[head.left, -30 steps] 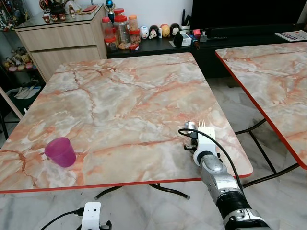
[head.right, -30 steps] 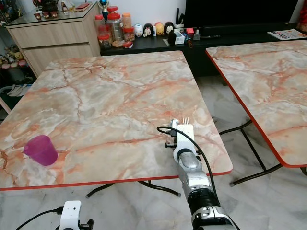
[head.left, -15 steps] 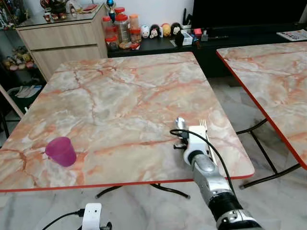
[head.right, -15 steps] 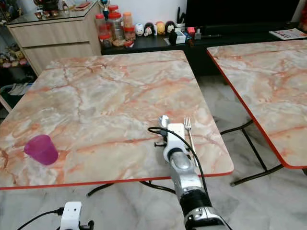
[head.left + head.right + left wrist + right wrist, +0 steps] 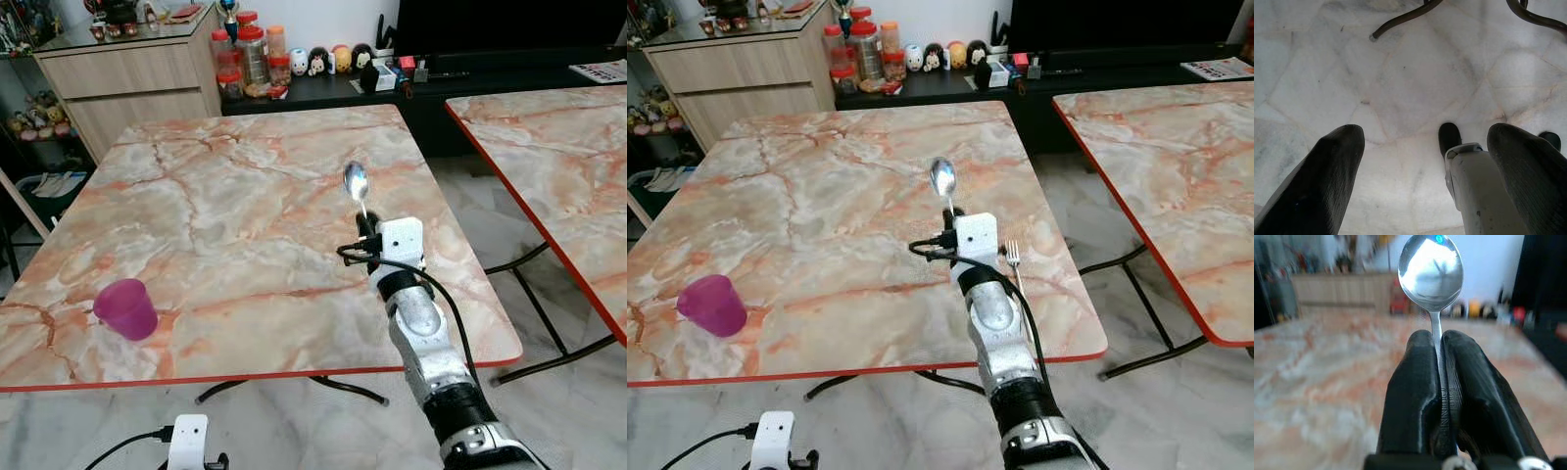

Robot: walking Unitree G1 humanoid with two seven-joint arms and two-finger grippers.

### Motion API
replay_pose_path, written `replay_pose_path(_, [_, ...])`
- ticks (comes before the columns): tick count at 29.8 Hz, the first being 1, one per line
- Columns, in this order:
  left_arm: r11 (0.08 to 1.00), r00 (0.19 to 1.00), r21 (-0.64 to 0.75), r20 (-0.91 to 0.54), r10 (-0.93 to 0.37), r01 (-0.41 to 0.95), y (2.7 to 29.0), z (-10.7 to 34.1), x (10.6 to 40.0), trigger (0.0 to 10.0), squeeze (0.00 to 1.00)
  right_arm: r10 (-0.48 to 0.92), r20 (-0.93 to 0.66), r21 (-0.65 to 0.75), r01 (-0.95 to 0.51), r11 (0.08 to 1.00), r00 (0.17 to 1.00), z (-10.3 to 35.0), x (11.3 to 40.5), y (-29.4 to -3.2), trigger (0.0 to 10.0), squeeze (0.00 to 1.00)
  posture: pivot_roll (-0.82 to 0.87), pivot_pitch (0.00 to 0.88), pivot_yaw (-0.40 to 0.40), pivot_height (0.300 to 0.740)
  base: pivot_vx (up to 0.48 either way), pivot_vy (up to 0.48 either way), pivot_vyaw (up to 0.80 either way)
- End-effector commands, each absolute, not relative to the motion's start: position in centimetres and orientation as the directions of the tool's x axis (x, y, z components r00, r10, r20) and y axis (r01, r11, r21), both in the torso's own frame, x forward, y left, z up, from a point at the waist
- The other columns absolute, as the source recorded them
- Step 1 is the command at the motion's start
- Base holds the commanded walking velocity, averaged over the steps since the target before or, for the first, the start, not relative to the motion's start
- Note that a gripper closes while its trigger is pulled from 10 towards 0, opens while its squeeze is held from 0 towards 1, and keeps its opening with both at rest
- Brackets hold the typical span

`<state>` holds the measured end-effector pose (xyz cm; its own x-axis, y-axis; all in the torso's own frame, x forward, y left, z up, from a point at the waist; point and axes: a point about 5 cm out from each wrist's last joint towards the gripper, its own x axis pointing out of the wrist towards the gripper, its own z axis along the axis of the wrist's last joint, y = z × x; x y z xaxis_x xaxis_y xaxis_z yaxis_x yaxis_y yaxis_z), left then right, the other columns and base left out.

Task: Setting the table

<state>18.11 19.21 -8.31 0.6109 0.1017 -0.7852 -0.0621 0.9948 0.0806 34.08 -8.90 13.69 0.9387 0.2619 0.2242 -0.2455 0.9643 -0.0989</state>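
Progress looks early: right end effector (image 5: 363, 227) clamps a shiny metal spoon (image 5: 356, 183) by the handle, bowl up, above the marble desk (image 5: 225, 196) near its right edge, unplaced; silver fork (image 5: 1015, 266) and purple plastic cup (image 5: 125, 308) already lie there.

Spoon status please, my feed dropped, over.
Right gripper shut on spoon, bowl up, above table. Left gripper open, idle over floor. Fork lies on table beside right arm.

i see my right pincer (image 5: 1440, 382) now raised off the table (image 5: 225, 206), lifting the spoon (image 5: 356, 183) upright with its bowl on top, while the fork (image 5: 1014, 260) is left uncovered on the marble beside my arm.
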Motion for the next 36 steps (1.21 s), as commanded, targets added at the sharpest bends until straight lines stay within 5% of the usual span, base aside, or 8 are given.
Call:
replay_pose_path(1, [0.994,0.608,0.096,-0.787,0.108,-0.052,19.23,-8.34,18.06,10.0,0.0,0.277,0.263,-0.121,-0.253,0.96,0.924,14.28,33.87,-8.63,10.0,0.0,-0.01,0.0,0.053,0.736,0.0,-0.48,0.0])
replay_pose_path(36, [0.993,0.607,0.101,-0.785,0.121,-0.067,19.34,-8.31,18.09,10.0,0.0,0.275,0.272,-0.162,-0.238,0.958,0.922,13.63,33.65,-8.82,10.0,0.0,-0.02,0.0,0.056,0.736,0.0,-0.48,0.0])
